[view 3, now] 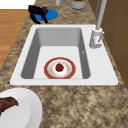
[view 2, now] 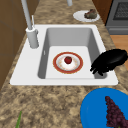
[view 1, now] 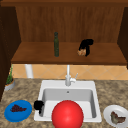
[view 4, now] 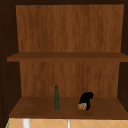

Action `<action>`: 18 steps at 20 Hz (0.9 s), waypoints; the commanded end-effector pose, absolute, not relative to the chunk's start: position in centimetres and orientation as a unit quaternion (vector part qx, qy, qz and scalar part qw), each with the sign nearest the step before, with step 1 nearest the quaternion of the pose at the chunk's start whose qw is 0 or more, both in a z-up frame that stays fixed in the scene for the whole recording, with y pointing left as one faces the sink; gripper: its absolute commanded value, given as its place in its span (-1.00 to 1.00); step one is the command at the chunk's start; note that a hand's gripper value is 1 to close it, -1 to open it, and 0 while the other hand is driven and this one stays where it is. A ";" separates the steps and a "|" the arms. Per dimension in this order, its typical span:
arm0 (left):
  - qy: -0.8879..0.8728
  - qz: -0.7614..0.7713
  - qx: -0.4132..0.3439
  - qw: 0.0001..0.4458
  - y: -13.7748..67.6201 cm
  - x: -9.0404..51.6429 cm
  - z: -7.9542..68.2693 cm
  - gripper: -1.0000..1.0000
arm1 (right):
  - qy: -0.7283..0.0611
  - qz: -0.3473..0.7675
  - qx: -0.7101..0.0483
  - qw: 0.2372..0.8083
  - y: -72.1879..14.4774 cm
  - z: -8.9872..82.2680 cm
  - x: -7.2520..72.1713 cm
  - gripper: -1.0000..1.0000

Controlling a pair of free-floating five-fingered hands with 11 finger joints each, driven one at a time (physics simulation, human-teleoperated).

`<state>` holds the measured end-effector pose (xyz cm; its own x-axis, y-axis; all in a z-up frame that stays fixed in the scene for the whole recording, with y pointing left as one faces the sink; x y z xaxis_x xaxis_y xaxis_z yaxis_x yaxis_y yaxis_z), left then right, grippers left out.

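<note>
Presently, from left to right: blue plate (view 1: 18,110) with a dark grape cluster (view 1: 17,108), near the worktop's front left corner; left hand (view 1: 38,105), at the sink's (view 1: 45,85) front left rim just beside that plate, fingers straight and pointing down, holding nothing; in the left side view the same hand (view 2: 110,60) hangs over the sink's front edge; red-rimmed plate (view 2: 67,62) with a small red fruit (view 2: 68,60), on the basin floor; green bottle (view 1: 56,44), upright on the lower shelf (view 1: 35,53), left of centre; right hand (view 1: 85,46), at that shelf's right half, fingers curled down round a small tan object (view 1: 81,52) resting on the board; white plate (view 1: 116,116) with dark meat (view 1: 117,118), at the worktop's front right corner.
</note>
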<state>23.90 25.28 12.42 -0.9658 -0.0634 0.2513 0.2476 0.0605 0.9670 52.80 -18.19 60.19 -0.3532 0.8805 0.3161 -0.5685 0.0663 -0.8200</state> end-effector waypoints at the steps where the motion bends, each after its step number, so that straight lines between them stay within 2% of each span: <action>1: -0.719 -0.682 -0.064 0.114 25.3 23.9 12.4 0.00 | -0.472 0.656 -0.167 0.564 -18.2 58.3 52.4 -1.00; 3: -0.719 -0.682 -0.064 0.114 25.3 23.9 12.4 0.00 | -0.462 0.673 -0.142 0.560 -18.3 59.5 52.7 -1.00; 6: -0.719 -0.682 -0.064 0.114 25.3 23.9 12.4 0.00 | -0.475 0.680 -0.190 0.525 -18.7 62.2 53.1 -1.00; 18: -0.719 -0.682 -0.064 0.114 25.3 23.9 12.4 0.00 | -0.473 0.667 -0.239 0.523 -20.9 68.4 49.9 -1.00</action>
